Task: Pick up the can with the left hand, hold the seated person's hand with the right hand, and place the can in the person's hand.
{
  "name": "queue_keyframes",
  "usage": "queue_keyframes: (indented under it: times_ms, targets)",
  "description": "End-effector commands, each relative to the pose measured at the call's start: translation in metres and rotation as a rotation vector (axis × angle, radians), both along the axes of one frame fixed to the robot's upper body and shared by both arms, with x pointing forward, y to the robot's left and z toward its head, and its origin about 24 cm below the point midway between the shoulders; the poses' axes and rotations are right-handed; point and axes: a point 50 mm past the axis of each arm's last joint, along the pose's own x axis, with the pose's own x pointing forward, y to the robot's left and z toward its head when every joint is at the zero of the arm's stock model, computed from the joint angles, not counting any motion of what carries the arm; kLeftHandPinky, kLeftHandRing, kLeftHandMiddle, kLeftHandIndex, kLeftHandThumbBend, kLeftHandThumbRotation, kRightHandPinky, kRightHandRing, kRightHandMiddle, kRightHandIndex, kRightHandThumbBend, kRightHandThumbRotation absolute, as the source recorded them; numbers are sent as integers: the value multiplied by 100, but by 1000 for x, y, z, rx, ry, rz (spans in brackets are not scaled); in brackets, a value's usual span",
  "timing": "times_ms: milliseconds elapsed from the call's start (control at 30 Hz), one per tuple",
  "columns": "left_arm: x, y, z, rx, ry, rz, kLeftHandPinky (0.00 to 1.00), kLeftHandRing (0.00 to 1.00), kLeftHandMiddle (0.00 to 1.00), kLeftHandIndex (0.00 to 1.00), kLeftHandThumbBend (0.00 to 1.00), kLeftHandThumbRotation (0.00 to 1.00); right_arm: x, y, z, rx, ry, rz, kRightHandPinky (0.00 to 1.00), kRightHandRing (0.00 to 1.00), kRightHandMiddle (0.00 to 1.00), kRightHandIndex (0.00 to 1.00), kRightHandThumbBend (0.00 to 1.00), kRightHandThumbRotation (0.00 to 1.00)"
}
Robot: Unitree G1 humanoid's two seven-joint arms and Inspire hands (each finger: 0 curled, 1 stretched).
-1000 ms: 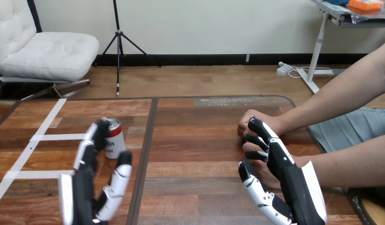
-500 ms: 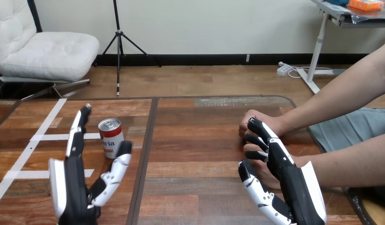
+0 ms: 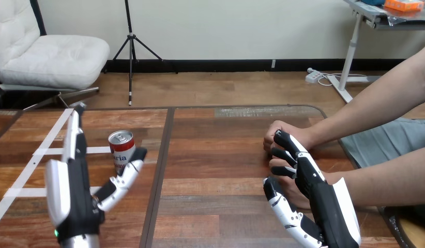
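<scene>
Items counted: one can, two robot hands, two hands of the person, one table.

The can (image 3: pixel 121 149) stands upright on the wooden table (image 3: pixel 215 155), left of the centre seam and beside three strips of white tape (image 3: pixel 44 150).

The left hand (image 3: pixel 71 199) is raised near the can with its fingers straight and its thumb spread wide. The thumb tip lies just beside the can's lower right side, and nothing is gripped.

The right hand (image 3: pixel 319 199) is raised nearly open by the person's nearer hand (image 3: pixel 276 165), not gripping it.

The person's farther hand (image 3: pixel 288 132) rests as a fist on the table, just beyond the right hand's fingertips.
</scene>
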Motion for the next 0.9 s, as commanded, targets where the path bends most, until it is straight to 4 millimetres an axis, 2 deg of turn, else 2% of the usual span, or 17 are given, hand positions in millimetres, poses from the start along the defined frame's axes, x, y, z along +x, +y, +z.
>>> queue_keyframes:
  times_ms: [0, 867]
  targets:
    - [27, 1, 23, 46, -82, -23, 92, 95, 97, 97, 76, 49, 11, -1, 15, -1, -88, -1, 75, 87, 92, 91, 36, 54]
    - [53, 7, 23, 91, -16, 9, 83, 92, 98, 99, 87, 49, 12, -1, 16, -7, -87, 1, 73, 87, 92, 91, 37, 55]
